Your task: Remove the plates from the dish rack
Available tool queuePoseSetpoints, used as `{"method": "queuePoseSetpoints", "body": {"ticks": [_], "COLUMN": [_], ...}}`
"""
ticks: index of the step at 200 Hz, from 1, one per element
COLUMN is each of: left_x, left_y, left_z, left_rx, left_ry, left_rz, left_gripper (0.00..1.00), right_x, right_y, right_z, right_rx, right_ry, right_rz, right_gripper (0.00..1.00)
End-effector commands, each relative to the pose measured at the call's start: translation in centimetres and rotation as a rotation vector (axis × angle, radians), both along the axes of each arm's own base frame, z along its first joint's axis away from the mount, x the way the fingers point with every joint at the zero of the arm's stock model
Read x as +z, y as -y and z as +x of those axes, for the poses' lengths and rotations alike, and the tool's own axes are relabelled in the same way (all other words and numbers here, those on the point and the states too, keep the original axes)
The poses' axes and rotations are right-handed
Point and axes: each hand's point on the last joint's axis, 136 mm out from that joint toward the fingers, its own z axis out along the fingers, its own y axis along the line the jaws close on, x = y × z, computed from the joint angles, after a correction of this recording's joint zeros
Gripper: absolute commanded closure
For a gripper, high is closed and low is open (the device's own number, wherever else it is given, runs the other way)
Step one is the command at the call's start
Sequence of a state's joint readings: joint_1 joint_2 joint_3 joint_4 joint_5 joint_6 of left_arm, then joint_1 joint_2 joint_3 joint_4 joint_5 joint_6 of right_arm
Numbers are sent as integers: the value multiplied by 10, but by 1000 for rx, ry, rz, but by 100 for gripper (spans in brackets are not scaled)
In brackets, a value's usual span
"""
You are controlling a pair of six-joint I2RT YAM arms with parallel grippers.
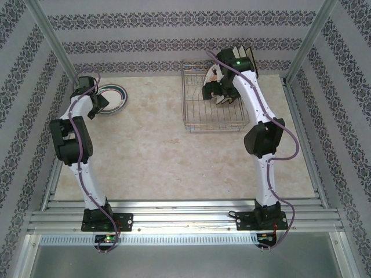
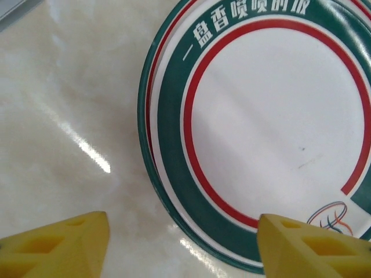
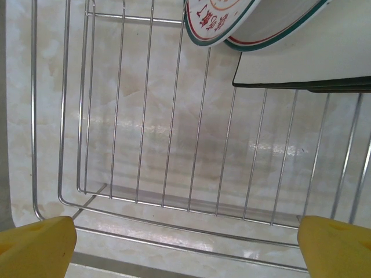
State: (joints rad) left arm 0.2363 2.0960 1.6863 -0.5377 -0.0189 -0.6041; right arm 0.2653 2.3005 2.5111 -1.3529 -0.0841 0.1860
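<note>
Round plates (image 1: 113, 92) are stacked at the table's (image 1: 151, 150) far-left corner; others are left in the dish rack (image 1: 214, 128). The left gripper (image 2: 182, 231) and right gripper (image 3: 185, 237) are spread, nothing grasped.

The top external camera sits high above and behind the arm bases, facing forward and down, far enough back to take in the whole table (image 1: 156, 150) up to the back wall. The left wrist camera hangs close over the table's far left part, looking almost straight down past the left gripper (image 2: 184, 231) onto a round plate (image 2: 278, 127); the overhead view shares that plate. The right wrist camera looks steeply down from close range, past the right gripper (image 3: 186, 231), into the dish rack (image 3: 174, 145), which the overhead view shows at the far middle-right.
</note>
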Motion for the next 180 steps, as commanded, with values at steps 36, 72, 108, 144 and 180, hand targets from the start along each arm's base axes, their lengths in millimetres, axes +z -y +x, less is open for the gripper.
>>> {"method": "queuePoseSetpoints", "body": {"ticks": [36,72,108,144,180], "left_x": [45,63,68,58,42], "left_y": [79,135,167,178,181], "left_z": [-29,-44,-43,-37,-30], "left_rx": [-441,-570,-637,-666,-683], "left_ry": [-308,-349,-361,-400,-411], "left_rz": [258,104,37,28,16], "left_gripper": [0,0,0,0,0], "right_x": [-6,0,6,-1,-6], "right_y": [11,7,7,-3,-6], "right_z": [23,46,77,98,114], "right_rx": [-95,-105,-136,-138,-154], "right_ry": [61,168,271,318,370], "right_rz": [-71,-97,-104,-67,-82], "right_gripper": [2,2,2,3,6]}}
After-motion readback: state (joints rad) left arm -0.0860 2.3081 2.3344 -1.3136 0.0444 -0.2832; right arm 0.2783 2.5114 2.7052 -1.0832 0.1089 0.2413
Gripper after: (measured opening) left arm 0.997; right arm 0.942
